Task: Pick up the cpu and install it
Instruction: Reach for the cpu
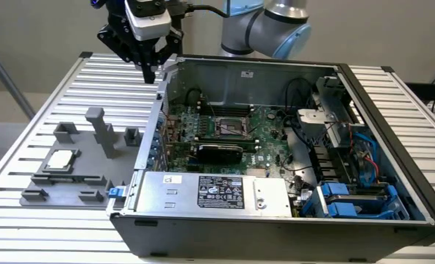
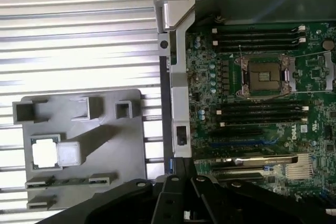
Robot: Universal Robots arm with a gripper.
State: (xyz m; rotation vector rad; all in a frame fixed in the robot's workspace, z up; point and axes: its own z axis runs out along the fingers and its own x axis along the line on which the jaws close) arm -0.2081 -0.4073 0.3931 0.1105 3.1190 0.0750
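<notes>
The cpu (image 1: 59, 159) is a small square chip with a silvery-white top, lying flat in a holder on the grey fixture (image 1: 78, 190) on the table at the exterior view's left. It shows in the wrist view too, cpu (image 2: 44, 153), beside a pale block (image 2: 69, 153). My gripper (image 1: 150, 74) hangs high over the table by the case's back corner, well away from the chip, with its fingers shut on nothing. On the green motherboard the empty socket (image 1: 228, 127) lies open, and the wrist view has this socket (image 2: 265, 74) with its metal frame.
The open computer case (image 1: 393, 165) fills the middle and the exterior view's right. A silver box with a black label (image 1: 213, 192) sits at its front, blue drive bays (image 1: 349, 203) beside it. A tall grey post (image 1: 100, 132) stands on the fixture. A narrow green stick (image 2: 71, 181) lies in the fixture.
</notes>
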